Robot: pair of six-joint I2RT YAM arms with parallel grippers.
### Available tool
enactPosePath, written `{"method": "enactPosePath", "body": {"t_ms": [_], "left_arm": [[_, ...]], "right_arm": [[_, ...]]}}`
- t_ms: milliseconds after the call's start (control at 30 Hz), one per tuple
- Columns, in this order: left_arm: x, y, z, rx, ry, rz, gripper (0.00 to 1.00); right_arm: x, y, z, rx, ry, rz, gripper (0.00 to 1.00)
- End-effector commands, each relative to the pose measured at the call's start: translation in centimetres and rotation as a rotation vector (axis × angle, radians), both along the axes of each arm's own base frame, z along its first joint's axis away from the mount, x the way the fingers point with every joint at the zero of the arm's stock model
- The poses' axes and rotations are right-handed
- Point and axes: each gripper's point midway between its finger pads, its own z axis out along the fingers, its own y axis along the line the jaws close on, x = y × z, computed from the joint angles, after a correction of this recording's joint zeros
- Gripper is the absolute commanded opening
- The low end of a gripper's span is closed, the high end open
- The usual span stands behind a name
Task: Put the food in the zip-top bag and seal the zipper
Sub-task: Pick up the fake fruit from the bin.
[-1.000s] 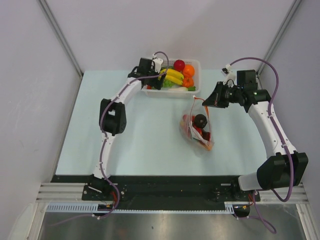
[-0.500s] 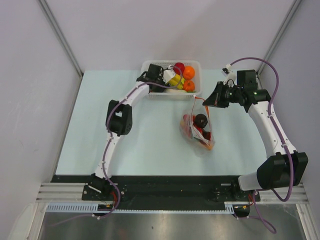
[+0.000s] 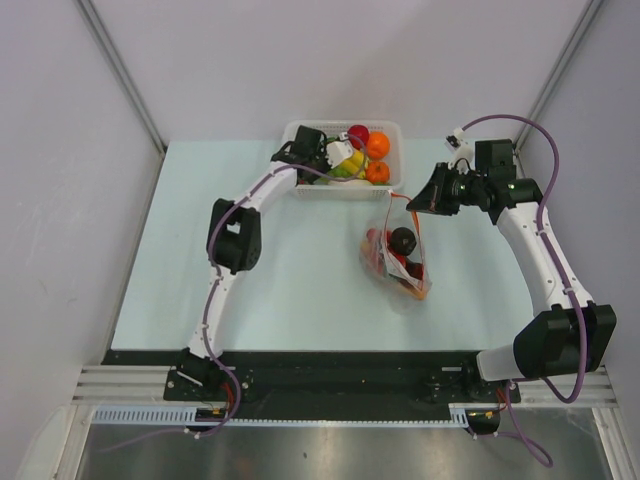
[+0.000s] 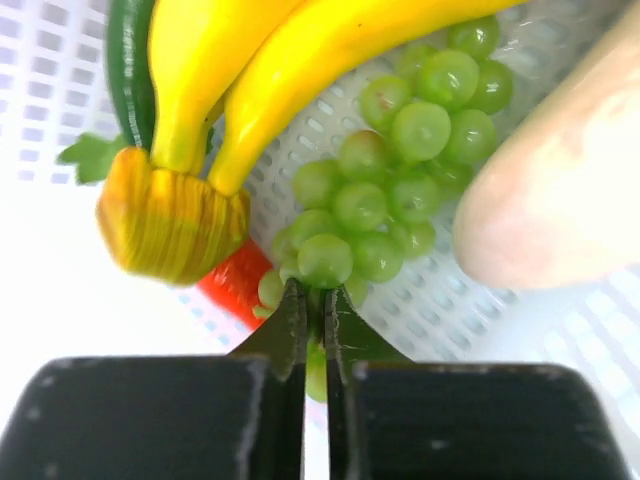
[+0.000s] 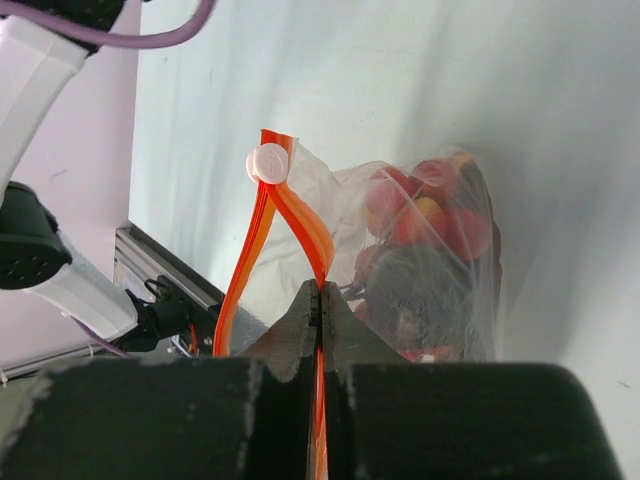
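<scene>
- Your left hand (image 4: 312, 300) entered the white mesh basket (image 4: 60, 60), pinching the green toy grape bunch (image 4: 400, 170) for transfer.
- Your right hand (image 5: 320, 300) pinched the orange-red zipper strip (image 5: 300, 222) of the clear plastic bag (image 5: 350, 200) on the surface (image 3: 280, 260).

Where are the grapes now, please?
Left wrist view: the grapes lie in the basket between bananas and a beige roll, gripped by the left gripper.
</scene>
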Motion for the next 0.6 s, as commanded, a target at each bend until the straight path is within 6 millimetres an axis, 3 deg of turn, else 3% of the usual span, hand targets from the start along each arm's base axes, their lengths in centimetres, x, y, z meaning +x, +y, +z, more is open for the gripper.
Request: {"method": "enactPosePath", "body": {"t_ms": [0,267,333,367,400,467,567], "left_arm": [[-1.5,-1.4,11.6,-0.144,-0.134,-0.057,0.00],[-3.9,-1.5,19.0,-0.275,-0.182,-0.057,0.00],[-4.9,-1.9,22.1,-0.331,-0.212,-0.076,0.00],[-5.6,-2.4,23.2,-0.377,-0.204,-0.094,0.00],[-6.7,-2.7,25.6,-0.414,-0.227,-0.117,0.00],[-8.2,-3.5,27.7,-0.470,-0.225,-0.147,0.00],[-12.0,-4.9,32.1,-0.569,-0.231,-0.240,0.00]], "right_arm": [[1.1,0.1,2.1,0.017,-0.077,0.001,0.00],[0.9,0.7,2.5,0.025,-0.089,0.021,0.00],[0.7,0.8,2.4,0.025,-0.086,0.025,0.00],[0.7,0.9,2.4,0.025,-0.087,0.027,0.00],[0.6,0.9,2.5,0.027,-0.086,0.029,0.00],[0.6,1.0,2.6,0.030,-0.091,0.031,0.00],[0.5,1.3,2.7,0.035,-0.087,0.038,0.00]]}}
